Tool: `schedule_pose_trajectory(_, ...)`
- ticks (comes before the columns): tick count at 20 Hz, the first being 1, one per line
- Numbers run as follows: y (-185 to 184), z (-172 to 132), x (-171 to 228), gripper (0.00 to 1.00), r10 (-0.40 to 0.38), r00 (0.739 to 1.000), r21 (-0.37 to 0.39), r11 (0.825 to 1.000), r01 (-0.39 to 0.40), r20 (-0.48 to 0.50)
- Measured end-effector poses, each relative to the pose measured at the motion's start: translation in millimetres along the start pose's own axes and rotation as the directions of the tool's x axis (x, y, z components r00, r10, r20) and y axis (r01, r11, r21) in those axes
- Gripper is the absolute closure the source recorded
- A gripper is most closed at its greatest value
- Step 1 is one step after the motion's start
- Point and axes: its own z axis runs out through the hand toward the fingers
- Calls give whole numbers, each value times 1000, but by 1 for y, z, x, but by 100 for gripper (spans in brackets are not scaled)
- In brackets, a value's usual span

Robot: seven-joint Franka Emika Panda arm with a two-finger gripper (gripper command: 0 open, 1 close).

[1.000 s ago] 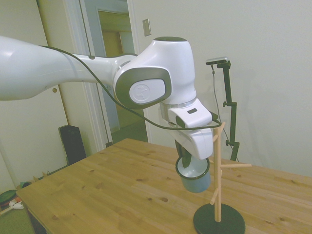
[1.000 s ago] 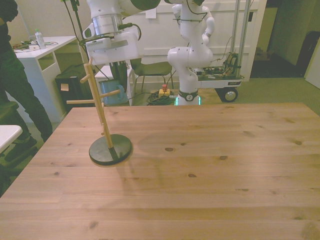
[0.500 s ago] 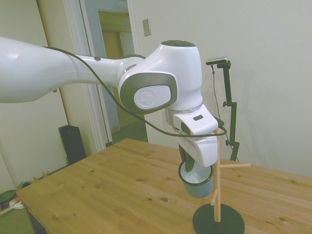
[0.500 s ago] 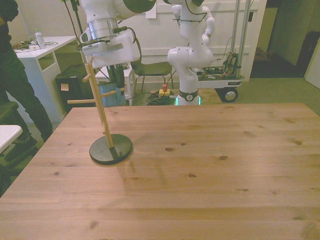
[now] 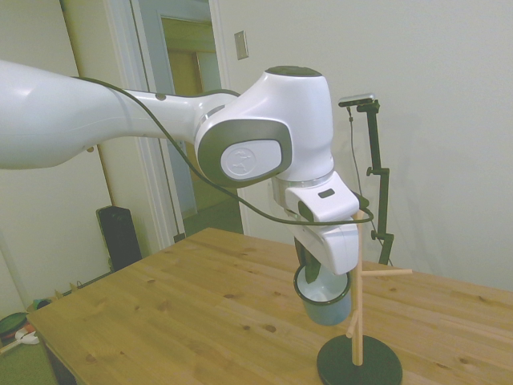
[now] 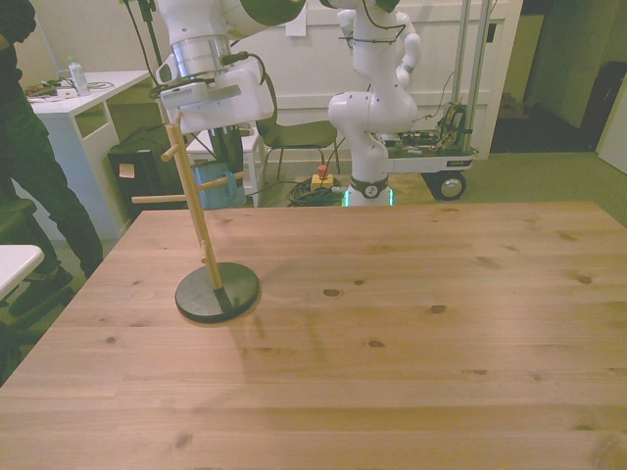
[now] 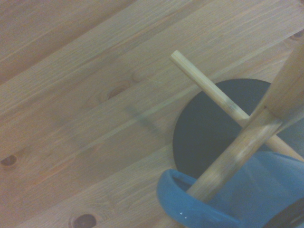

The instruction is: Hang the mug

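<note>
The light-blue mug (image 5: 325,298) hangs in the air under my gripper (image 5: 321,273), which is shut on its rim. It sits tight against the post of the wooden mug tree (image 5: 358,317), well above the tree's black round base (image 5: 359,365). In the front view the mug (image 6: 217,186) shows behind the tree's post (image 6: 192,201), below the gripper (image 6: 223,147). Close up in the wrist view, a wooden peg (image 7: 237,152) runs into the loop of the mug's blue handle (image 7: 183,209). A second peg (image 7: 209,90) crosses over the base (image 7: 209,133).
The tree's base (image 6: 217,292) stands near the table's (image 6: 392,333) edge at the front view's left. A person (image 6: 24,166) stands beside that edge by a white desk (image 6: 93,88). A second white robot on a cart (image 6: 377,108) is behind the table.
Over the last second my arm turned and carried the mug closer to the tree's post and slightly lower. Since half a second ago nothing visibly moved.
</note>
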Motion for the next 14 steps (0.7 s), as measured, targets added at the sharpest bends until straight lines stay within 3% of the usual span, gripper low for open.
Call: schedule_pose_trajectory(14,3,-1,2,0,6,1000,0,1000,-6,-2)
